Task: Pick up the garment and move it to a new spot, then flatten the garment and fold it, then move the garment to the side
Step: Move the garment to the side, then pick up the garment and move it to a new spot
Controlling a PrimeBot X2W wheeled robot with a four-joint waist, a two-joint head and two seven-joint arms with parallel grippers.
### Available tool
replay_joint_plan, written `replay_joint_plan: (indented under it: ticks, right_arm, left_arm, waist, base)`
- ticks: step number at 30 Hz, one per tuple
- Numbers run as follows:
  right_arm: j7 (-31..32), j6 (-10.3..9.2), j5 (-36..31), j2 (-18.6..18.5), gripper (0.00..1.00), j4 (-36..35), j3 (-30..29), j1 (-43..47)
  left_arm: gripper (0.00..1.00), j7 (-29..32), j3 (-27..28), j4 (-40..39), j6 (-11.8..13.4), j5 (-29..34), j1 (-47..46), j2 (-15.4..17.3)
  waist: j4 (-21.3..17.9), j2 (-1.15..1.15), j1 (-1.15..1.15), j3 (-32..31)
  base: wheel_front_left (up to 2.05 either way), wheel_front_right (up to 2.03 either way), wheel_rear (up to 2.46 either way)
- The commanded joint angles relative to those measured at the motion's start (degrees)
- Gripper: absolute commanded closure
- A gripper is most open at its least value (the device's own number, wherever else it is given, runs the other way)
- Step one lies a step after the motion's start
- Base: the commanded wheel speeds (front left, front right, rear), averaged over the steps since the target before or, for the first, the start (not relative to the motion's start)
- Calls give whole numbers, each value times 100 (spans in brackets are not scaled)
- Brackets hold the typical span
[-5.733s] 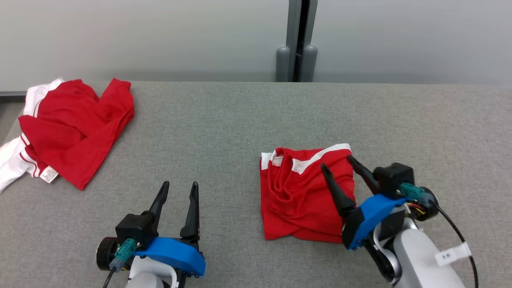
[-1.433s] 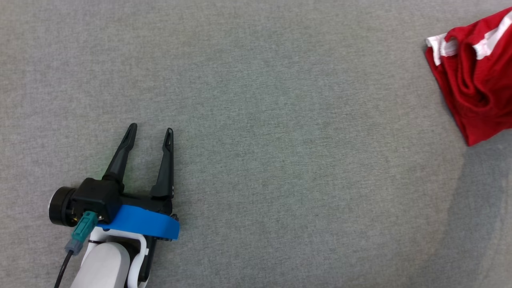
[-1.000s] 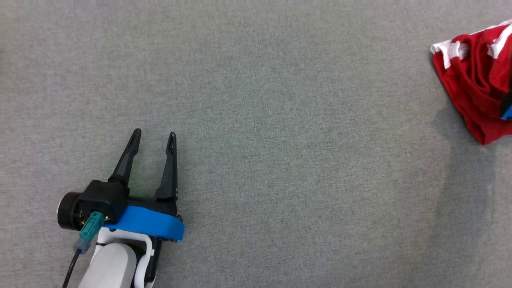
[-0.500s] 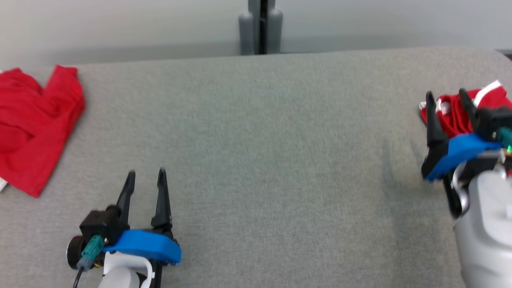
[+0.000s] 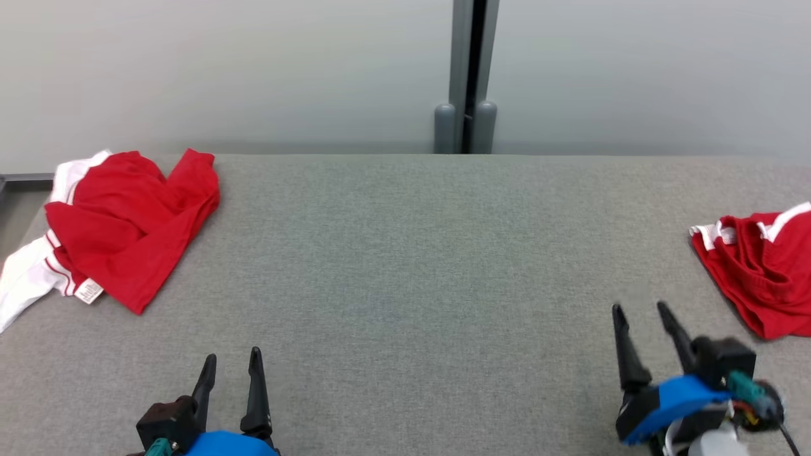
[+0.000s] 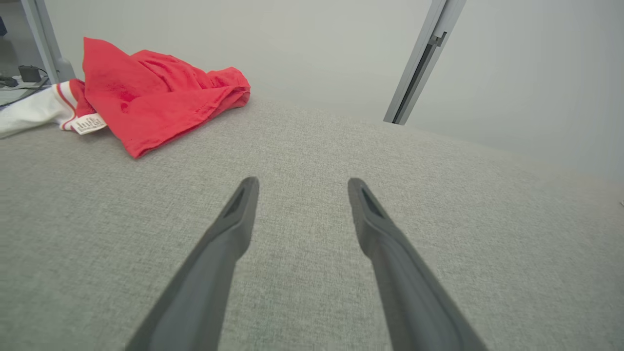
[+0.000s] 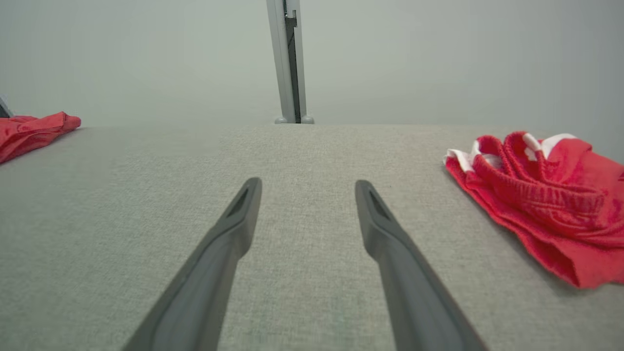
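Note:
A folded red garment with white trim [image 5: 757, 272] lies at the table's right edge, also in the right wrist view [image 7: 541, 195]. My right gripper [image 5: 640, 309] stands open at the lower right, apart from the garment and to its left, nothing between its fingers [image 7: 307, 183]. A second, crumpled red and white garment [image 5: 120, 221] lies at the far left [image 6: 151, 92]. My left gripper [image 5: 232, 356] is open over bare table at the lower left, well short of that garment [image 6: 300, 180].
The grey fabric table [image 5: 405, 253] stretches wide between the two garments. A pale wall with a grey vertical post [image 5: 466, 76] runs behind the far edge. The table's left edge [image 5: 12, 209] lies beside the crumpled garment.
The head camera has swung, bringing the whole crumpled garment and the table's left edge into sight. My right gripper has drawn back from the folded garment, which now lies alone at the right edge.

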Motion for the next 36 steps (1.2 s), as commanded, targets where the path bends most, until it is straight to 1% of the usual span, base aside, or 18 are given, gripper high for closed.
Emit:
replay_joint_plan:
  ticks: [1,6,12,21,36]
  right_arm:
    - [-47,0,145,-3,0,-76,43,154]
    - [-75,0,567,-5,0,-244,341,617]
    - [-92,0,778,-5,0,-250,477,631]
    - [-93,0,712,-4,0,-373,517,699]
    - [-95,0,658,-3,0,-473,504,789]
  left_arm:
    - [0,-21,9,7,-25,31,27,-5]
    - [0,-26,4,10,-55,100,87,-43]
    - [0,-28,-34,101,-98,183,72,-76]
    - [0,-28,-38,189,-139,242,29,-110]
    - [0,-29,30,79,-149,323,135,-143]
  waist:
    - [19,0,2,-16]
    - [43,0,2,-73]
    - [-5,0,2,-128]
    - [-16,0,2,-209]
    - [22,0,2,-267]
  base:
    - [0,0,0]
    - [0,0,0]
    - [0,0,0]
    - [0,0,0]
    - [0,0,0]
